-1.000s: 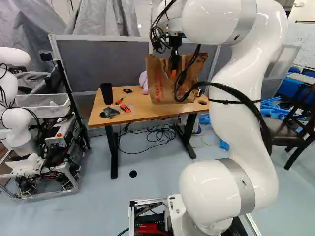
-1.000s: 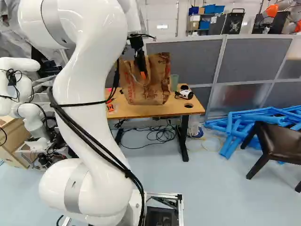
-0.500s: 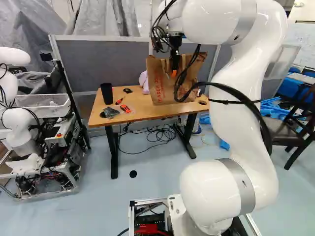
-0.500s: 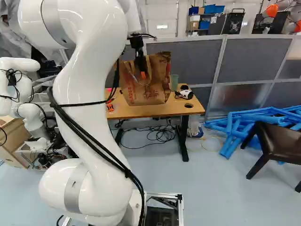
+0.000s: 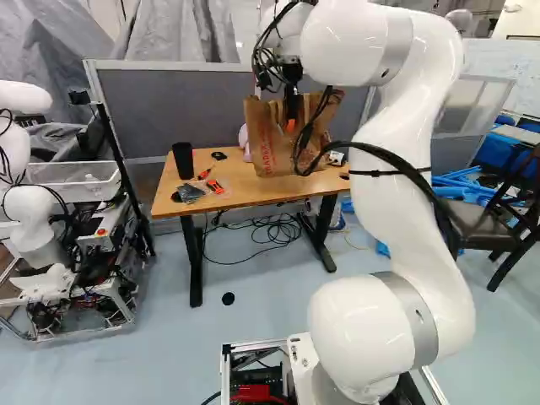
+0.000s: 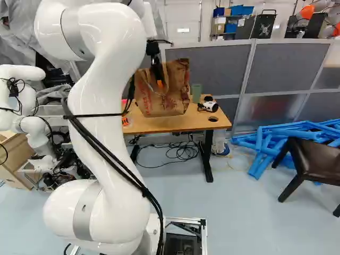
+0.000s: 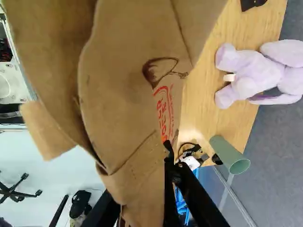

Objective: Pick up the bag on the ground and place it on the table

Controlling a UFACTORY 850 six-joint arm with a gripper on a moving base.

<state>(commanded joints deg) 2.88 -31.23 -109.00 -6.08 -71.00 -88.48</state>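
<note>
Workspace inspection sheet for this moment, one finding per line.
Surface: light wooden tabletop, black legs.
Job's things: brown paper bag hangs over the tabletop; contact unclear.
Clutter: black cup, green tumbler, lilac plush toy on the tabletop.
Hand: black, orange-padded, shut on the bag.
Cables: black floor cables tangled under the table; others strapped along the white arm.
Surroundings: grey partitions behind; another robot; dark chair.
</note>
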